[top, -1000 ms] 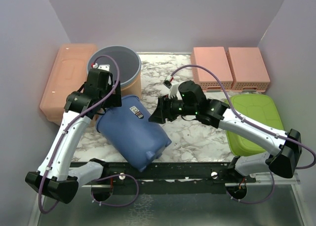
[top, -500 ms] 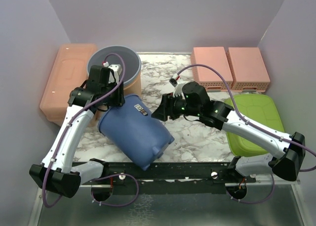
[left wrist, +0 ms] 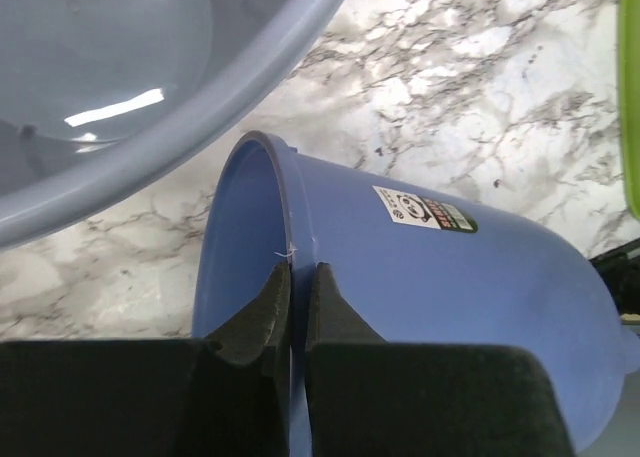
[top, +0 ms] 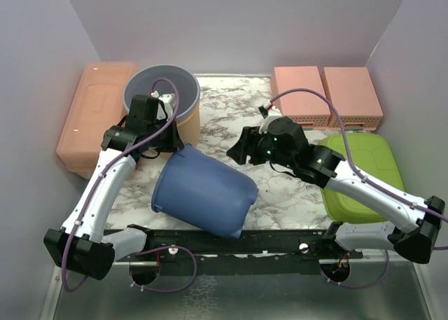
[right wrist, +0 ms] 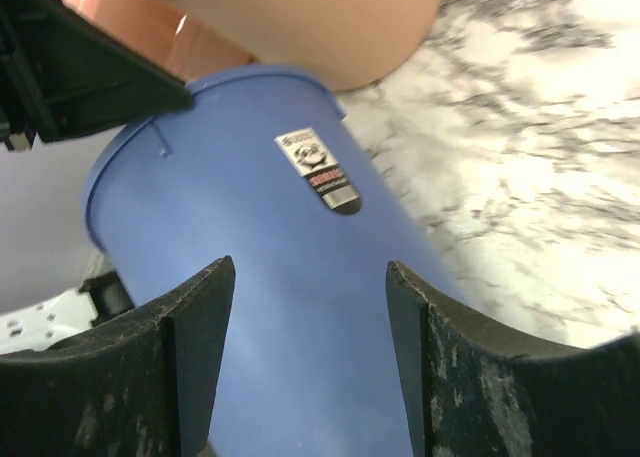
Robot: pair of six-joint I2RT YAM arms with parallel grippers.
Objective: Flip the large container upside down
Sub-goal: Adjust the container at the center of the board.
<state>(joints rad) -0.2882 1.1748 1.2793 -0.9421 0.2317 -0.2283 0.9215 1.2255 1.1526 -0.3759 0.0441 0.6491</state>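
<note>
The large container (top: 203, 192) is a blue bucket lying on its side on the marble table, its mouth toward the left and its base toward the near right. My left gripper (top: 166, 145) is shut on its rim; in the left wrist view the fingers (left wrist: 270, 297) pinch the thin blue wall (left wrist: 420, 277), one inside and one outside. My right gripper (top: 239, 150) hovers open just right of the bucket's upper side, touching nothing. In the right wrist view the labelled blue side (right wrist: 300, 307) fills the space beyond the open gripper (right wrist: 310, 277).
A grey tub (top: 162, 89) sits on a beige container just behind the left gripper. A salmon box (top: 87, 113) is at far left. Two pink boxes (top: 301, 92) (top: 351, 92) stand at the back right, with a green lid (top: 360, 173) under the right arm.
The left gripper has shut on the bucket's rim. The bucket has swung and slid toward the near right. The right gripper drew back to the right and opened slightly wider.
</note>
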